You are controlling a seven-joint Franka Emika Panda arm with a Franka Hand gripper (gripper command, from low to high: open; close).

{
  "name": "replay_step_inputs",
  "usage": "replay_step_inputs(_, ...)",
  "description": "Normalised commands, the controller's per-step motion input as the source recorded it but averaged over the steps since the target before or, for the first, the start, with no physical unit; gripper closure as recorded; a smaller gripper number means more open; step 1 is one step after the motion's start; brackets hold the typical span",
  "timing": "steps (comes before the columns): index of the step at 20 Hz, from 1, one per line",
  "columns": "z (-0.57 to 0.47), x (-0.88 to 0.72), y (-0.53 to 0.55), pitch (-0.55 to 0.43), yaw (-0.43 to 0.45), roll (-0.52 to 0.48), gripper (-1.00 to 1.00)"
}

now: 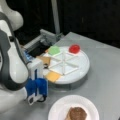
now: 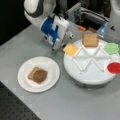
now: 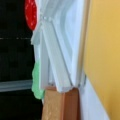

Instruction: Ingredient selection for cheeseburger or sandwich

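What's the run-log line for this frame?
gripper: beside cheese slice | plate: bread slice + patty | tray: bread, lettuce, tomato

You have a grey table [image 2: 75, 105] carrying all the food, seen in both front views. Directly on it sits a white paper plate [image 2: 51, 65], toward a front view's left, and a round white divided tray [image 2: 86, 75] just beside it, toward that view's right. Behind the tray, beyond the table's far edge, a grey metal fixture [image 1: 47, 36] stands off the surface.
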Motion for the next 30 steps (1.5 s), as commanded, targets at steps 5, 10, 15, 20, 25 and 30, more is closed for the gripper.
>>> replay_step_inputs(5,-0.19,0.21,-0.06,-0.114,0.064,0.321,-1.00)
replay_step_inputs(10,-0.21,0.23,-0.08,-0.118,0.066,0.315,-1.00)
replay_step_inputs(15,-0.20,0.25,-0.14,-0.123,0.060,0.305,-1.00)
replay_step_inputs(20,-0.20,0.28,-0.17,-0.122,0.062,0.297,-1.00)
replay_step_inputs(25,-0.20,0.29,-0.22,-0.121,0.082,0.288,-1.00)
replay_step_inputs(30,-0.22,0.28,-0.28,-0.112,0.101,0.273,-1.00)
